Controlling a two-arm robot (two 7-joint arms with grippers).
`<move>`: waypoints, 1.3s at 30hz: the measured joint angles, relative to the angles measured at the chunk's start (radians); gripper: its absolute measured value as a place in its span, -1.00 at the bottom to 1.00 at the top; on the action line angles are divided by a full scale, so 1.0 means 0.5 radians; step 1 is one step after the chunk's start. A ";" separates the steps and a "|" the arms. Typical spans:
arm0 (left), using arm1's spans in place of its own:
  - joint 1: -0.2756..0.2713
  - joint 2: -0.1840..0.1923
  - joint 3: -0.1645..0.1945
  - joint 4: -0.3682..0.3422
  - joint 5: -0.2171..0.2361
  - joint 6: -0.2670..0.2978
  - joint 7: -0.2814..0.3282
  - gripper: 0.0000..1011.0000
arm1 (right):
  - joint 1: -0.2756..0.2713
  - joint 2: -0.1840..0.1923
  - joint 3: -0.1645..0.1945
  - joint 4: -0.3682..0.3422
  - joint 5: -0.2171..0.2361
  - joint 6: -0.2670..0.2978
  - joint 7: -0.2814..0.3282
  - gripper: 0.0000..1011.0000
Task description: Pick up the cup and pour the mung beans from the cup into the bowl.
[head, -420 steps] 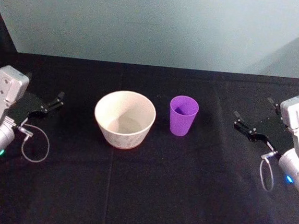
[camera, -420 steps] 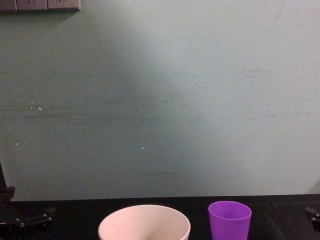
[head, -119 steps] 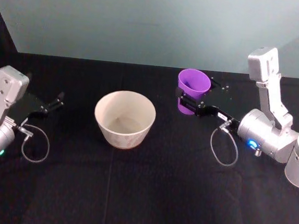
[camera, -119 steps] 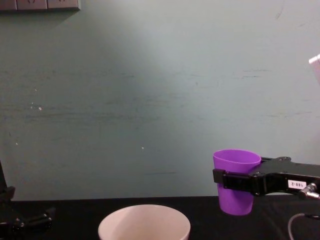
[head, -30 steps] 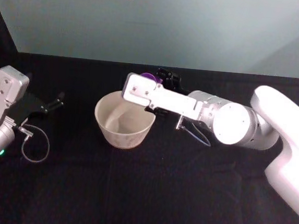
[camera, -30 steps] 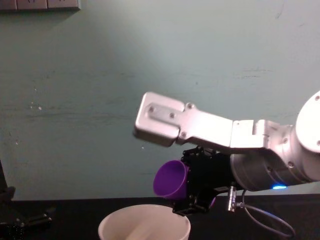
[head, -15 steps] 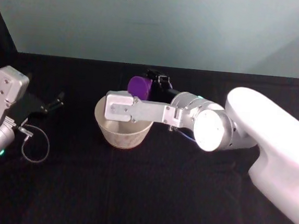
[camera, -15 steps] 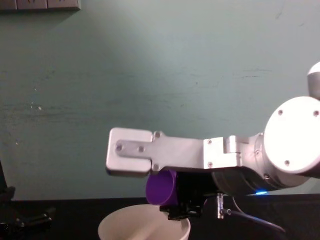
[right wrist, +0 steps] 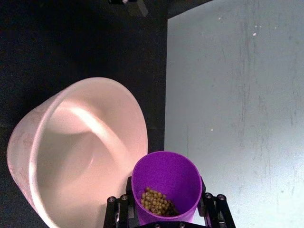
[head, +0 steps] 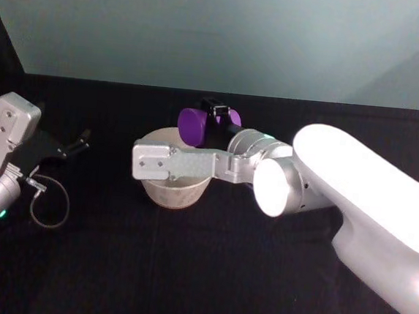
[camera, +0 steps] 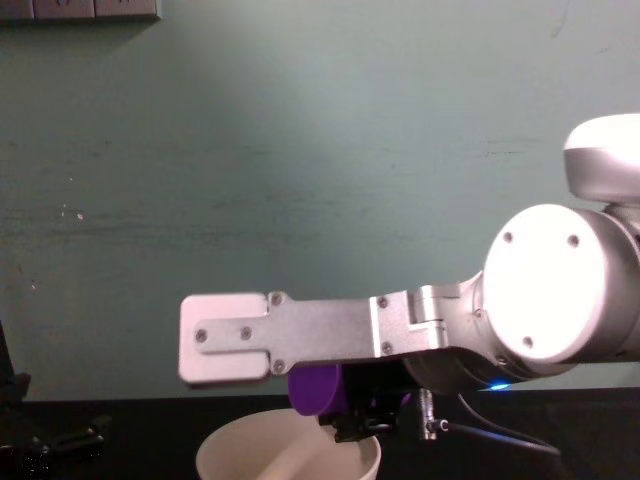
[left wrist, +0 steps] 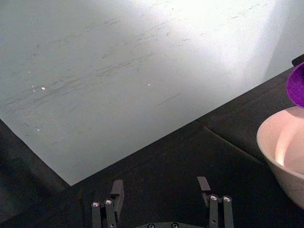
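The purple cup (head: 193, 126) lies tipped on its side above the far rim of the cream-white bowl (head: 168, 194). My right gripper (head: 215, 121) is shut on it, and the arm's grey wrist plate crosses in front of the bowl. In the right wrist view the cup (right wrist: 166, 183) holds a small heap of mung beans (right wrist: 156, 201) low inside, with the bowl (right wrist: 80, 152) just beyond its mouth and its inside bare. In the chest view the cup (camera: 316, 390) hangs right over the bowl's rim (camera: 290, 447). My left gripper (head: 79, 142) rests open at the table's left.
Black cloth covers the table (head: 185, 272), with a pale green wall behind. The big white right arm (head: 352, 199) spans the right half of the table. The left wrist view catches the bowl (left wrist: 285, 152) and the cup's edge (left wrist: 297, 85) off to one side of the left gripper (left wrist: 160, 187).
The right wrist has rolled further, tipping the cup from slanted to nearly sideways over the bowl. Its grey wrist plate has swung left and lower across the bowl. The left arm stayed still.
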 joint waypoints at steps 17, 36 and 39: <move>0.000 0.000 0.000 0.000 0.000 0.000 0.000 0.98 | 0.045 -0.046 -0.159 -0.001 -0.332 0.096 0.117 0.43; 0.000 0.000 0.000 0.000 0.000 0.000 0.000 0.98 | 0.032 -0.068 -0.200 -0.006 -0.556 0.114 0.162 0.43; 0.000 0.000 0.000 0.000 0.000 0.000 0.000 0.98 | 0.026 -0.074 -0.195 -0.006 -0.581 0.113 0.170 0.43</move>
